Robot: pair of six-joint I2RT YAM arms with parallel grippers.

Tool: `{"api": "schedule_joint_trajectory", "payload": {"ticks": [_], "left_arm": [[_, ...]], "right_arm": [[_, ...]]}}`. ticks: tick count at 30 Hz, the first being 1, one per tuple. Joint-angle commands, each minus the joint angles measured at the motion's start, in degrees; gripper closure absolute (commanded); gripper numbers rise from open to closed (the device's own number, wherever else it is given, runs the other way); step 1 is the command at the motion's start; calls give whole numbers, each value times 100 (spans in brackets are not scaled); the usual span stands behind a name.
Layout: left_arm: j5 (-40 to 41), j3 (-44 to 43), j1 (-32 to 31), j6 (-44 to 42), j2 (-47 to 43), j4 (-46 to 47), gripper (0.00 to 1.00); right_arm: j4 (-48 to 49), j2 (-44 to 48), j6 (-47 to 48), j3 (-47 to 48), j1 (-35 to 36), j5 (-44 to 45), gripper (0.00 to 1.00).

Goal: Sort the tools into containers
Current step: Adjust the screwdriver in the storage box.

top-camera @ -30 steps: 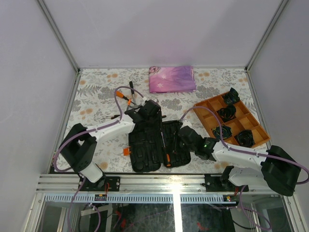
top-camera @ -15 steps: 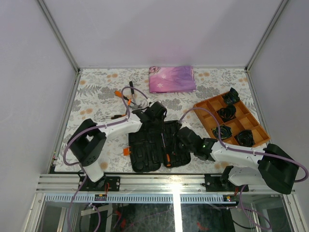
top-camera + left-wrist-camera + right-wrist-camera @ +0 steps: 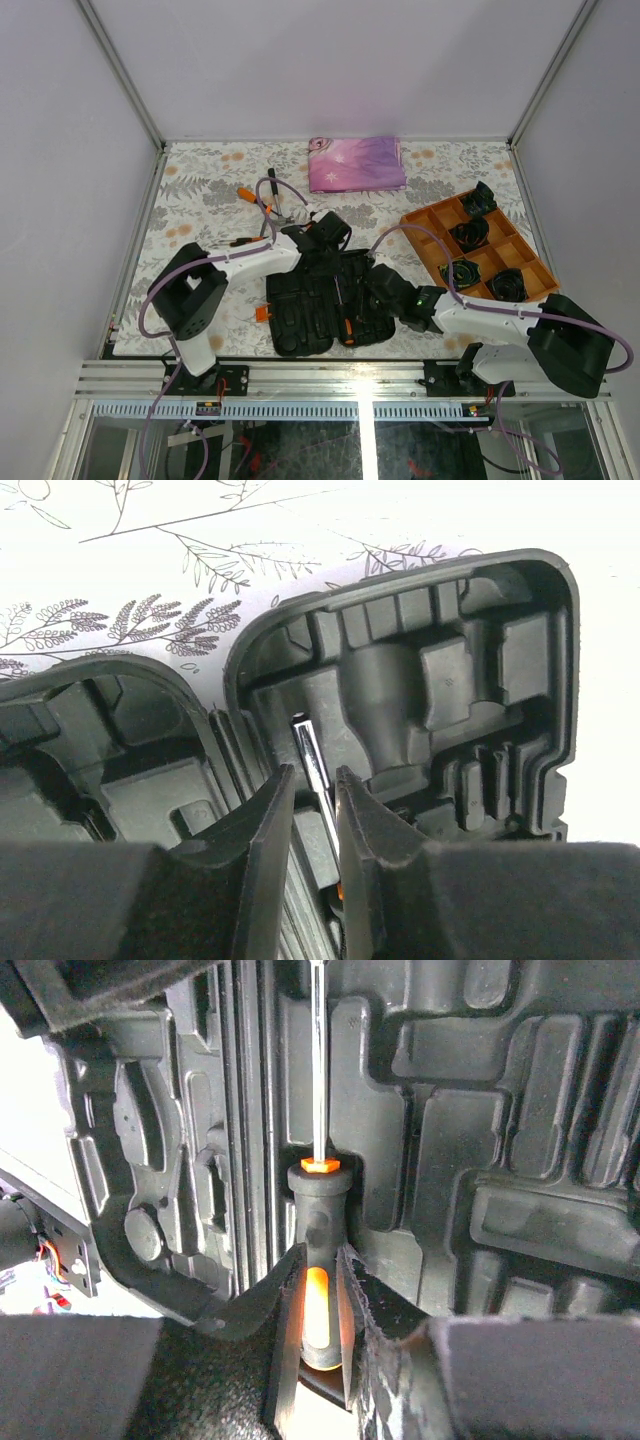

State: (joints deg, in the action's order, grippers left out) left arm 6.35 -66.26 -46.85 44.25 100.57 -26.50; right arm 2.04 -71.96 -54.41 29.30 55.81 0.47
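Position of screwdriver (image 3: 316,1210): inside the open case (image 3: 295,305), lengthwise in the right half just beside the hinge, handle toward the near end, bare shaft toward the far end. Found right jaws clamped on the orange-and-black handle, opening narrow, no wider than the handle itself. Found left jaws at the far end of the case, set at a slim gap astride the metal shaft, just short of its tip; cannot tell whether actually pressing on the steel. Judged reason for the two-point hold: handle end steered from the near side, tip end kept from swinging, so as to line the tool up with its moulded slot and press it down level. Cannot confirm full seating from either wrist view. Noted further tools on the surface, left of the far end of the case: orange-handled pliers (image 3: 246,193) and a slim dark tool (image 3: 238,241), both well apart from the jaws. Noted pink cloth (image 3: 357,163) beyond the case and orange tray (image 3: 425,237) with black coils (image 3: 468,234) to its right; no part in this job. Judged sorting at an early stage, most slots of the case bare.
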Motion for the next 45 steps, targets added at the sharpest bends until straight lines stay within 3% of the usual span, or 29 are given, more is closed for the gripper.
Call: {"api": "schedule_joint_trajectory", "payload": {"ticks": [1,13,22,31,45], "left_arm": [[316,-206,-31,84,188,-161,79],[408,-337,-35,101,474,-214,85],[578,-405,-31,175,695,-402,100],[597,-382,-34,301,853,-589,100],[520,-376,-35,90,907,-719,100]], "right_arm": [[64,-73,37,-3,53,-4,75],[-92,-380,114,121,62,6,76],[-454,-517,214,219,91,197,81],[-1093,-958,254,357,111,558,92],[-1725,-1294,170,578,114,968,93]]}}
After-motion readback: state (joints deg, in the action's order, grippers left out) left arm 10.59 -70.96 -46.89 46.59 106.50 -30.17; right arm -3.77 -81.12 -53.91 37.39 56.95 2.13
